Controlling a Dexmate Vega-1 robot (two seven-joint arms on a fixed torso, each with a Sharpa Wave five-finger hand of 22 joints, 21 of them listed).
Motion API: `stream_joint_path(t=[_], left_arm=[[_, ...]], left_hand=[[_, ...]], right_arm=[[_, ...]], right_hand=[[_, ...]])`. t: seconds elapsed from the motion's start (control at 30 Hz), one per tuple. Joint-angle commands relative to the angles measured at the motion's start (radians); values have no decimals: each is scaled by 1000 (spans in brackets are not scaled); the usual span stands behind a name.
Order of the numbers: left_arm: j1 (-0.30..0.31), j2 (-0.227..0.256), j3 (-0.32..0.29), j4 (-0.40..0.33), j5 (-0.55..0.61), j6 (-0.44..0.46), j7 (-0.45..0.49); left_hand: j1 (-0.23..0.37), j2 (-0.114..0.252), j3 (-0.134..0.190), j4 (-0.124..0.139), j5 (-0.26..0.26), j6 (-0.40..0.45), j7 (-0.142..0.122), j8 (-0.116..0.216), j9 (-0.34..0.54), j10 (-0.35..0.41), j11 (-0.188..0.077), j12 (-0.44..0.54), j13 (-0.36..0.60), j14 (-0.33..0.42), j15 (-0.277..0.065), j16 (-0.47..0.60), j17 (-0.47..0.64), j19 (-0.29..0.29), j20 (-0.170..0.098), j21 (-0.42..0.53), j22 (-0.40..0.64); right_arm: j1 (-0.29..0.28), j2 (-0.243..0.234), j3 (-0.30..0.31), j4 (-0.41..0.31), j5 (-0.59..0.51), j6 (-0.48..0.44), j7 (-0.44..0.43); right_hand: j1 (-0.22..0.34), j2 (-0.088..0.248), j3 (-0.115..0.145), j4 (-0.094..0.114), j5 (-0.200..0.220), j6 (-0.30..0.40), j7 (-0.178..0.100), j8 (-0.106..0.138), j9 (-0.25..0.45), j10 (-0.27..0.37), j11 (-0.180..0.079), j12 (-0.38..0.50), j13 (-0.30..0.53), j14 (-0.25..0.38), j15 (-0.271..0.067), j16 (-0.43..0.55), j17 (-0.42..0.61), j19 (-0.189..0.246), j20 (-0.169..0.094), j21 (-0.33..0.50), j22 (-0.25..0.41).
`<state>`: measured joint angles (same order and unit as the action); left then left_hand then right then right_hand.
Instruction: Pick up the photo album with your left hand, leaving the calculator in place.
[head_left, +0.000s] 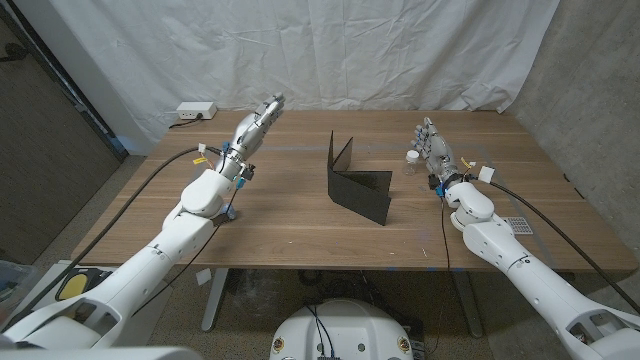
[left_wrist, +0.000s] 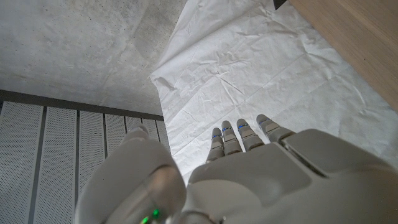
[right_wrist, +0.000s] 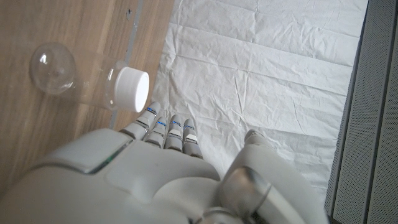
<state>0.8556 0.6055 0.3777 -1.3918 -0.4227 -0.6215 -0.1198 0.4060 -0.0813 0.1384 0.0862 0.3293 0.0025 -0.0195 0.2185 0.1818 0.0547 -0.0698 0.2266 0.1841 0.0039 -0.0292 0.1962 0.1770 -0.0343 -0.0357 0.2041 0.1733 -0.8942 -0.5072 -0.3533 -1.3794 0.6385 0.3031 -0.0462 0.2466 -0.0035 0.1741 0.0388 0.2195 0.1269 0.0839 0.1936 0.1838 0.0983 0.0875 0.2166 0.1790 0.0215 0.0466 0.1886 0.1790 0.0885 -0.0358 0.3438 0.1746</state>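
Fingers of your left hand (head_left: 258, 118) are straight, holding nothing, up over the bench (head_left: 280, 225). Your right hand (head_left: 437, 150) holds nothing too. Black photo album (head_left: 358, 184) stands open between them, untouched. Calculator (head_left: 517, 225) is partly hidden.

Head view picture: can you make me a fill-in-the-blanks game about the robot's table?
1. The black photo album stands open in the ____ of the table.
2. The small clear jar has a ____ lid.
3. That jar stands next to the robot's ____ hand.
4. The left hand holds ____.

Missing words: middle; white; right; nothing
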Motion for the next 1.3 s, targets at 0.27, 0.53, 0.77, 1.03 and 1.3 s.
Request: stream_joint_path(t=[0.27, 0.53, 0.77, 1.03, 1.3], left_arm=[[41, 58, -19, -99, 123, 11, 70], [67, 82, -30, -153, 184, 54, 122], [95, 116, -41, -227, 251, 108, 163], [110, 145, -48, -303, 324, 184, 205], [128, 152, -50, -343, 374, 192, 239]], left_hand=[[105, -20, 12, -67, 18, 21, -11, 5, 3, 16, -9, -4, 2, 16, -51, -1, 0, 6, -72, -4, 0], [258, -39, 31, -157, 34, 25, -26, 1, 5, 30, -29, -10, 4, 14, -58, -9, 0, 3, -59, -11, 0], [345, -38, 43, -202, 37, 21, -33, -3, 7, 27, -33, -15, 5, 2, -57, -13, 0, 1, -44, -12, 0], [460, -26, 57, -241, 35, 34, -40, -1, 10, 26, -33, -19, 5, -5, -57, -14, -1, -4, -26, -12, 2], [496, -18, 59, -243, 29, 47, -60, 0, 11, 30, -52, -19, 5, -12, -71, -15, -2, -5, 10, -11, 3]], right_arm=[[-8, 9, 4, -2, 2, 12, -12], [-16, 14, 8, -6, 2, 19, -25], [-11, 20, 6, 2, 5, 23, -18], [-4, 30, 5, 14, 5, 34, -15], [-2, 36, 8, 25, 10, 44, -12]], right_hand=[[-1, 10, 0, -6, -3, 8, 2, 4, 5, 21, 2, 3, 5, 20, 0, 10, 7, 8, -28, -9, 2], [-1, 11, -1, -6, -3, 10, 2, 5, 5, 20, 1, 2, 5, 19, 1, 9, 8, 7, -29, -13, 3], [0, 12, -1, -7, -4, 11, 1, 5, 5, 21, -2, 2, 5, 20, -1, 9, 8, 8, -29, -15, 3], [1, 14, 0, -9, -4, 12, 1, 5, 5, 22, -5, 2, 5, 20, -1, 8, 9, 9, -28, -18, 3], [2, 15, 0, -10, -4, 14, 1, 6, 5, 23, -3, 2, 5, 21, -1, 8, 9, 10, -28, -21, 3]])
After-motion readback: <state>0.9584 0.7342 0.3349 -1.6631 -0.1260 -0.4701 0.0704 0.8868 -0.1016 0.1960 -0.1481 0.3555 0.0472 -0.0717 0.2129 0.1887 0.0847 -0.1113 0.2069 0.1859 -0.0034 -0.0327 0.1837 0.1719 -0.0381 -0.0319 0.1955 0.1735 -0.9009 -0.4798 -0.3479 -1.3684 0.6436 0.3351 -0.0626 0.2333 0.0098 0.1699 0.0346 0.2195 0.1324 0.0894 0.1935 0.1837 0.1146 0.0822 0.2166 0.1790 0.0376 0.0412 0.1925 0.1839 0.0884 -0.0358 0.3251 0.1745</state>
